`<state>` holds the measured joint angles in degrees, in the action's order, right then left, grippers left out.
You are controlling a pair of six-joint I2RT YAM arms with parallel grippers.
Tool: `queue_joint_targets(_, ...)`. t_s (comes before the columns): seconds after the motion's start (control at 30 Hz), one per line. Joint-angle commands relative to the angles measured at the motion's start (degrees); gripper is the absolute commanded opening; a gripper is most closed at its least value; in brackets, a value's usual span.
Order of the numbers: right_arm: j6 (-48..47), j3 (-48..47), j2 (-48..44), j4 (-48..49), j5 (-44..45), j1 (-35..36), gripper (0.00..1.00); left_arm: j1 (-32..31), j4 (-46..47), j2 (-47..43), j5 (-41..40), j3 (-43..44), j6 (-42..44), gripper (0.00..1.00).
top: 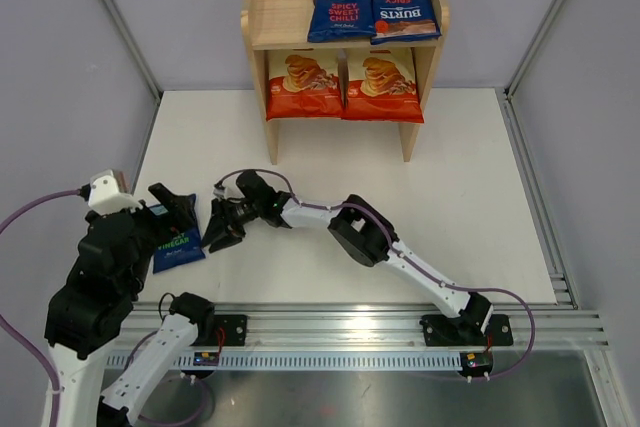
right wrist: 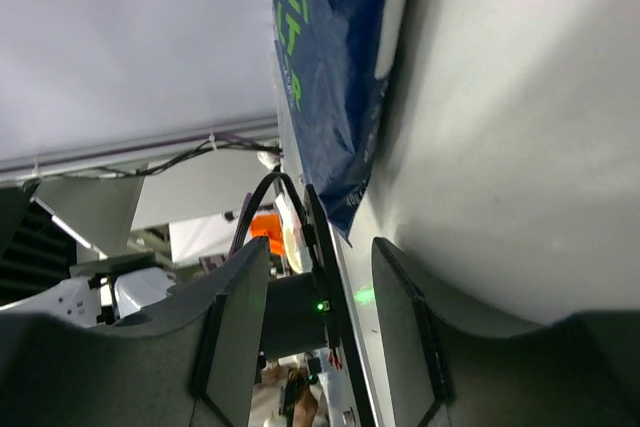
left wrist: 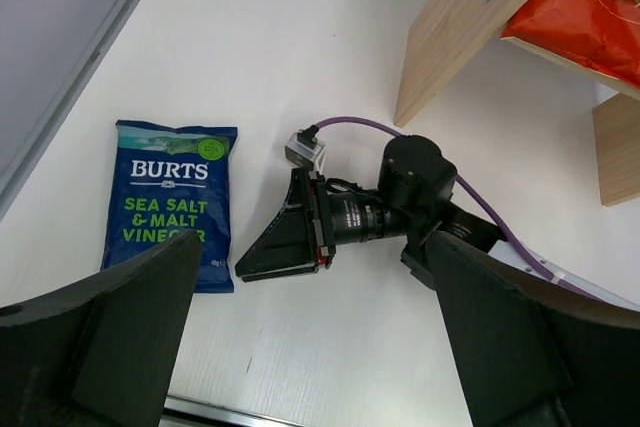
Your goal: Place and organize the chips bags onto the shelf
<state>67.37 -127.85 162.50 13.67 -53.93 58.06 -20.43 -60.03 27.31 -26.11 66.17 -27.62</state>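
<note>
On the white table (top: 480,177), your Sea Salt & Malt Vinegar bag (left wrist: 170,202) lies flat.
Your left gripper (top: 175,205) hangs wide over it; your right gripper (top: 220,233) sits beside it, half-open and empty.

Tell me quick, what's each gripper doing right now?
Left gripper: open, holding nothing, above the Sea Salt bag.
Right gripper: partly open, empty, beside that bag.
</note>
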Motion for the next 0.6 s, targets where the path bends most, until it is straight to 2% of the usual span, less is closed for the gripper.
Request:
queue_joint_targets(0.0,-0.57,11.19,-3.14,0.81,10.67,0.82,0.53,-0.14,1.75,1.42,-4.55,-3.13,-2.35,0.99)
queue_joint_targets(0.07,-1.02,15.24,-6.47,6.24,14.45,0.91,0.49,-0.14,3.24,3.61,-6.14,-5.86,-3.93,0.99)
queue_joint_targets(0.17,-1.89,21.40,-10.86,10.92,18.23,0.91,0.51,0.21,6.59,10.03,-6.85,-11.41,-6.74,0.99)
queue_joint_targets(0.27,-7.15,28.26,-17.81,8.67,24.54,1.00,0.55,3.71,9.57,14.52,-5.72,-13.78,-8.85,0.99)
queue_joint_targets(0.37,-12.34,34.32,-24.30,5.94,29.30,0.65,0.59,13.63,13.79,17.24,-0.03,-14.84,-7.99,0.99)
queue_joint_targets(0.4,-13.31,37.38,-25.81,5.15,30.45,0.21,0.60,20.36,15.89,18.03,2.35,-15.19,-7.63,0.99)
queue_joint_targets(0.5,-15.51,44.23,-31.44,5.40,32.84,-0.67,0.63,33.20,19.58,22.42,10.45,-15.55,-5.52,0.99)
queue_joint_targets(0.57,-16.22,47.77,-35.22,6.98,32.32,-1.72,0.67,37.37,21.96,26.98,15.18,-15.72,-3.60,0.99)
